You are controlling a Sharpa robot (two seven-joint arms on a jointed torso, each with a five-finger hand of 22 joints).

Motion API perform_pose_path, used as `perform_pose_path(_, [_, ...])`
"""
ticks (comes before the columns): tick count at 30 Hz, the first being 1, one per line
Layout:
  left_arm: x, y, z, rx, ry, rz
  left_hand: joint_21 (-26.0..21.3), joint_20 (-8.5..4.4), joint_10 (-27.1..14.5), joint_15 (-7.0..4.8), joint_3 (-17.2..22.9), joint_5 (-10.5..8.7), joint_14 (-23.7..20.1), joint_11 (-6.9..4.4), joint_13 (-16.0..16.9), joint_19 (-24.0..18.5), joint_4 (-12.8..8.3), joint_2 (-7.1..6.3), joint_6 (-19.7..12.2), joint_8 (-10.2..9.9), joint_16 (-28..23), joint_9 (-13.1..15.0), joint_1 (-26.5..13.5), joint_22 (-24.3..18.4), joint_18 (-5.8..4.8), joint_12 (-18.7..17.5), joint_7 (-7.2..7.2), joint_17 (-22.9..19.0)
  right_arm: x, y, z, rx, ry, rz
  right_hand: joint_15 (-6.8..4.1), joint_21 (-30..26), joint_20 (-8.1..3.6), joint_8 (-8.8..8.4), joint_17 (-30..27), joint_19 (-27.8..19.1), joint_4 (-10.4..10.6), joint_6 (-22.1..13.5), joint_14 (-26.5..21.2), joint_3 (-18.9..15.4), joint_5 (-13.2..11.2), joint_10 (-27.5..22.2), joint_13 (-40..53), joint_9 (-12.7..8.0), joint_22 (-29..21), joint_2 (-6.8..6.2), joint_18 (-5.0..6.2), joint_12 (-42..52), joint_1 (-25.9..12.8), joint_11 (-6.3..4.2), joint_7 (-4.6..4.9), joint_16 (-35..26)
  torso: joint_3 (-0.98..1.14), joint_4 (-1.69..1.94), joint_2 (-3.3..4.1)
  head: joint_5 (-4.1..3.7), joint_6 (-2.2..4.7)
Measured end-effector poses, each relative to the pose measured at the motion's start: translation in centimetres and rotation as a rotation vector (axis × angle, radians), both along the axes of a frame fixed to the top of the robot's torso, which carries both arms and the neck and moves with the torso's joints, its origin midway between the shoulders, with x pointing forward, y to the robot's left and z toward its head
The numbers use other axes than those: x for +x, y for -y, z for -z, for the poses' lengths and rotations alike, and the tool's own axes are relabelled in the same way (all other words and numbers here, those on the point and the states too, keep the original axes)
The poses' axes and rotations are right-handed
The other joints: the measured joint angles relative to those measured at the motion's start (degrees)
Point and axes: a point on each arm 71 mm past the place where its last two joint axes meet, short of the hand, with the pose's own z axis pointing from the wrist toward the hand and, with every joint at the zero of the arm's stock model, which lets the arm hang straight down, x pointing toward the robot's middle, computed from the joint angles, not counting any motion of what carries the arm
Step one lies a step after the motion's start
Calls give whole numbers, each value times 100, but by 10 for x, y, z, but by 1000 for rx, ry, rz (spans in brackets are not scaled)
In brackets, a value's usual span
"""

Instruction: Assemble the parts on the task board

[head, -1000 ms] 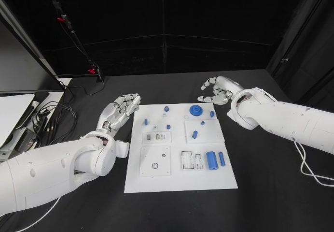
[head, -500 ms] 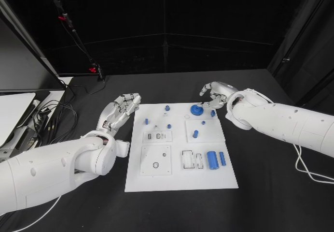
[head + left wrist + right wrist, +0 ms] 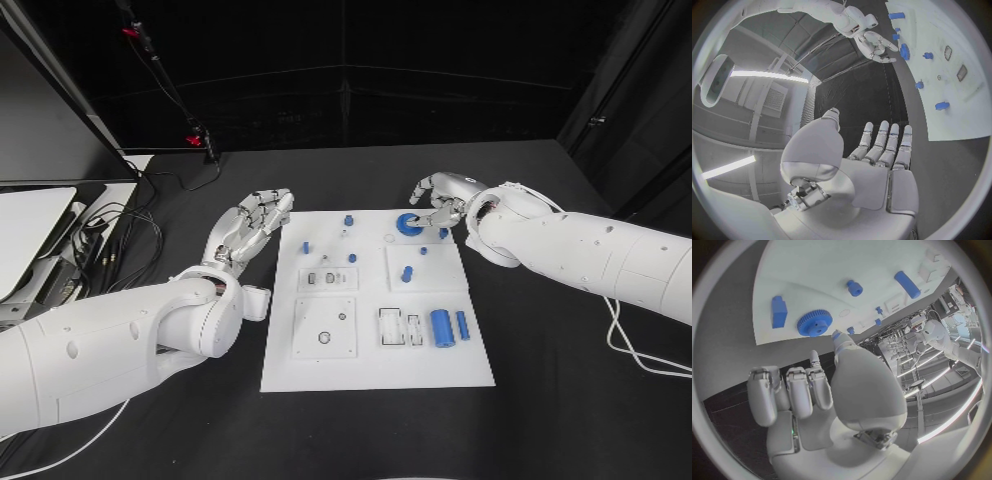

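The white task board (image 3: pixel 375 375) is seen lying flat in the middle of the black table (image 3: pixel 577 400), its long axis running away from the robot.

A blue gear (image 3: pixel 408 225) is found lying flat at the board's far right corner, with a small blue block (image 3: pixel 440 233) just beside it near the right edge. In the right wrist view the gear (image 3: pixel 814 322) and the block (image 3: pixel 779 311) are shown side by side, apart from each other.

Two blue cylinders are laid in the near right part of the board: a thick one (image 3: pixel 441 330) and a thinner one (image 3: pixel 462 325), both with their long axes pointing away from the robot, parallel to the board's long sides. A small blue peg (image 3: pixel 407 274) is set in the right middle panel, also lengthwise along the board. Further small blue pegs (image 3: pixel 346 218) are placed along the far left part.

The right hand (image 3: pixel 440 200) is held at the far right corner of the board, its fingers curled above the gear; whether the gear is touched cannot be told. In the right wrist view nothing is seen held in the fingers (image 3: pixel 792 390).

The left hand (image 3: pixel 253 225) is held over the table just beside the board's left edge, fingers straight and pressed together, pointing away from the robot, with nothing held.
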Motion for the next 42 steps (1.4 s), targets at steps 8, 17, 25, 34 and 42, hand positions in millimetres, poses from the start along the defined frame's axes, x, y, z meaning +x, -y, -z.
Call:
perform_pose_path(8, [0,0,0,0,0,0,0,0,0,0,0,0,0,0,0,0,0,0,0,0,0,0,0,0,0,0,0,0,0,-3,3,-27,-22,-4,-29,0,-21,0,0,-21,-82,0,-14,96,-48,0,0,-33,0,29,0,0,119,0,0,0,1,-2,0,26,-10])
perform_pose_path(17, [0,0,0,0,0,0,0,0,0,0,0,0,0,0,0,0,0,0,0,0,0,0,0,-1,0,0,0,0,0,-7,6,-61,-43,-6,-54,0,-42,0,-1,0,-100,0,1,114,-80,0,0,-47,-1,-3,1,0,150,0,0,0,1,-5,-1,18,-18])
perform_pose_path(25, [0,0,0,0,0,0,0,0,0,0,0,0,0,0,0,0,0,0,0,0,0,0,0,-1,0,0,0,0,0,-9,7,-92,-48,-7,-76,0,-68,0,-1,-20,-98,40,-8,162,-104,0,-1,-60,-1,35,1,0,187,-44,0,0,1,-6,-2,25,-23])
perform_pose_path(34, [0,0,0,0,0,0,23,0,20,0,0,0,0,19,0,0,0,23,0,0,0,0,23,-1,0,0,0,0,0,-10,8,-109,-49,-1,-111,0,-86,0,-1,-2,-124,156,-14,200,-125,21,-1,-73,-1,58,2,0,211,-65,-10,0,2,-6,-1,26,-24])
perform_pose_path(42, [0,0,0,0,0,0,23,0,20,0,0,0,0,19,0,0,0,23,0,0,0,0,23,-1,0,0,0,0,0,-12,8,-115,-52,1,-153,0,-127,-89,-2,0,-148,253,-14,257,-148,23,-1,-131,-1,161,2,0,196,-107,-53,0,3,-6,-2,37,-34])
